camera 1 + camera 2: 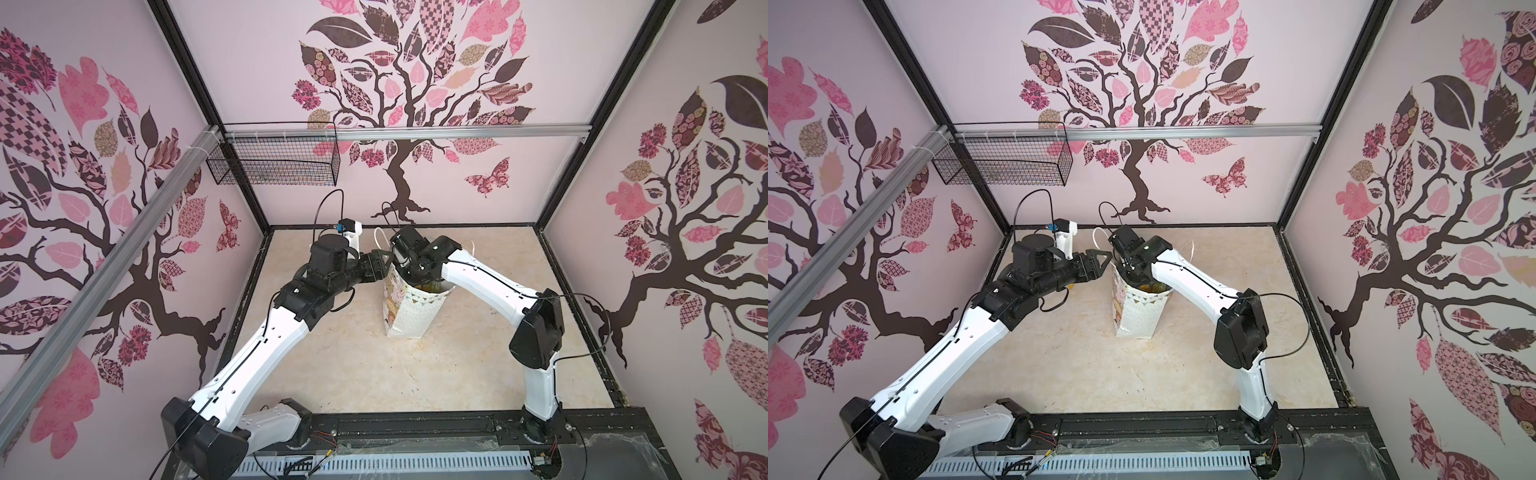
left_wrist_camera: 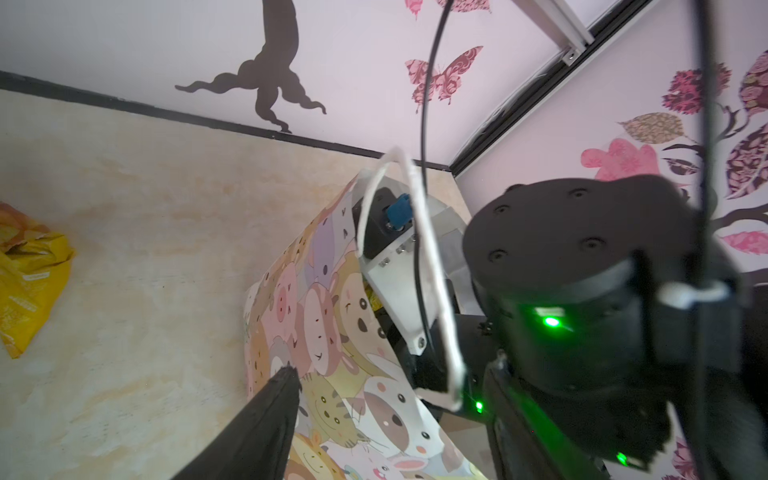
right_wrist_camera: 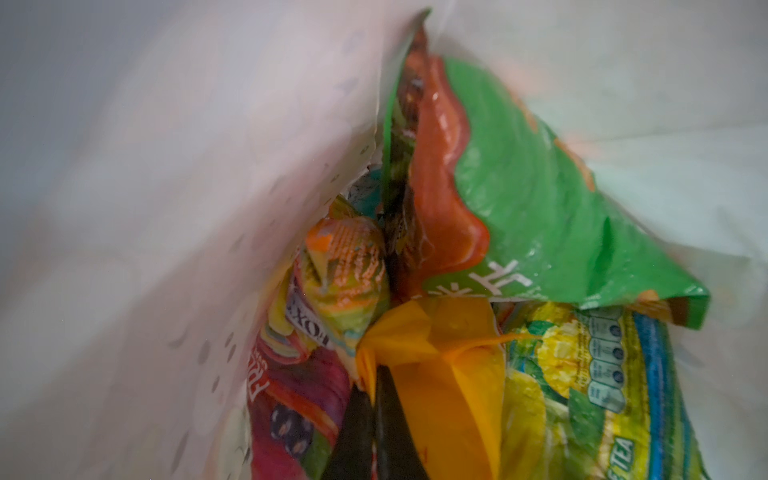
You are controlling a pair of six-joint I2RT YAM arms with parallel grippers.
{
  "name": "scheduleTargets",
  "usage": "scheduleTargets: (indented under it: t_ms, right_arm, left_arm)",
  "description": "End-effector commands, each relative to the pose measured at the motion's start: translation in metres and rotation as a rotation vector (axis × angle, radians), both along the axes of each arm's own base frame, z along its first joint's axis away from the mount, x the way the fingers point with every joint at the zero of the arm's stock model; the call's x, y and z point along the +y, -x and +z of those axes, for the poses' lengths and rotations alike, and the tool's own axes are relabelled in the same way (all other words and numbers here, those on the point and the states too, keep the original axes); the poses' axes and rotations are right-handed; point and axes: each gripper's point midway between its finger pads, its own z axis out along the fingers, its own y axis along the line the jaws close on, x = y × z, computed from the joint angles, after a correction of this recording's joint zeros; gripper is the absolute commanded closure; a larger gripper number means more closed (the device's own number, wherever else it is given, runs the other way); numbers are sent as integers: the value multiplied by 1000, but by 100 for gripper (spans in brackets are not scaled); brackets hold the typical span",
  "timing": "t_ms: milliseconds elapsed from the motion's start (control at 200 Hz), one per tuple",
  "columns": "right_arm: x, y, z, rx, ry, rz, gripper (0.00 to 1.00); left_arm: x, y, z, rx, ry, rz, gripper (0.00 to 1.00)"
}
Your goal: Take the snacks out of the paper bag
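The paper bag (image 1: 409,309) (image 1: 1138,309) stands upright mid-table. My left gripper (image 1: 384,259) (image 1: 1104,257) is at its upper left edge. In the left wrist view the left gripper (image 2: 390,374) is open, and the bag's animal-printed wall (image 2: 332,340) lies between its spread fingers. My right gripper reaches down into the bag and its fingertips are hidden in both top views. Inside, the right gripper (image 3: 372,384) is shut on a fold of an orange packet (image 3: 440,374). Around it lie other snacks: a green packet (image 3: 540,208), a yellow-green tea packet (image 3: 582,395) and a red one (image 3: 299,395).
A yellow packet (image 2: 29,274) lies on the table to the left of the bag. A black wire basket (image 1: 274,160) (image 1: 1005,162) hangs on the back wall at the left. The bag's white cord handle (image 2: 419,266) loops up beside the right arm's wrist (image 2: 582,291). Patterned walls close three sides.
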Motion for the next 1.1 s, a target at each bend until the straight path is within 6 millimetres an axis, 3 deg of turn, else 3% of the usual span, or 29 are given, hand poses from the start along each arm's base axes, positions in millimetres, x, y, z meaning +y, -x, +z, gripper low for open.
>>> scheduleTargets:
  t_ms: [0,125,275,670,885,1090]
  right_arm:
    - [2,3,103,-164,-194,-3,100]
    - [2,5,108,-164,-207,1,100]
    - [1,6,111,-168,-213,2,100]
    - [-10,2,137,-248,-215,-35,100]
    - [-11,-1,151,-282,-230,-40,100]
    - [-13,-5,157,-305,-217,-47,100]
  left_arm:
    - [2,-8,-30,57,-16,45,31]
    - [-12,-10,-47,103,-14,-12,33]
    - [-12,-10,-63,137,-25,-11,39]
    - [15,-2,-98,208,-59,68,48]
    - [19,0,-101,215,-47,66,50]
    - [17,-1,-88,179,-38,47,48]
